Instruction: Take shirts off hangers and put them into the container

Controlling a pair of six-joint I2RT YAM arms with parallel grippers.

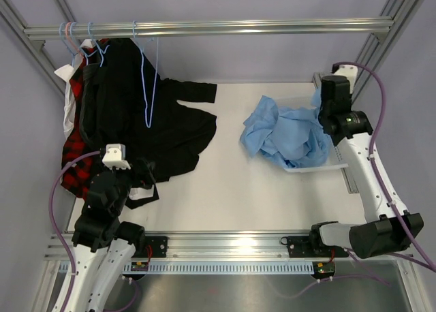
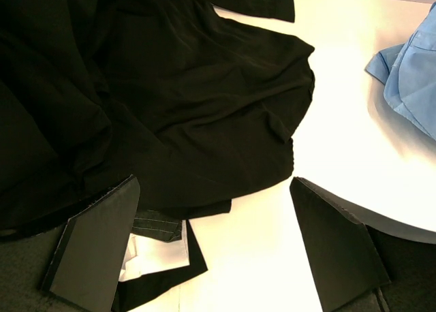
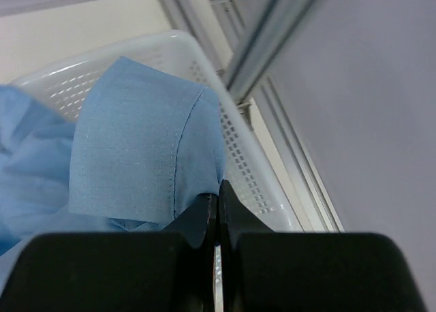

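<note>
Right wrist view: my right hand point(image 3: 216, 193) is clenched, its two fingers pressed together on a fold of the blue shirt point(image 3: 136, 142), pinched right at the tips. A flat, cuff-like panel of that shirt stands up from the pinch, over a corner of the white basket point(image 3: 238, 169), whose perforated wall shows behind and to the right of the cloth. From above, the rest of the blue shirt lies crumpled, partly in the basket and spilling over its left side onto the worktop point(image 1: 252, 189). My left hand point(image 2: 212, 186) is released, fingers spread wide, holding nothing. It hovers over the near hem of the black shirt point(image 2: 170, 107), one finger above the cloth and the other above bare worktop. Whether either finger touches the cloth I cannot tell. The black shirt hangs from the rail point(image 1: 204, 29) at the far left and drapes down onto the worktop, with a pale blue hanger point(image 1: 148, 87) dangling in front of it. A plaid shirt point(image 1: 75, 162) hangs just to its left.
</note>
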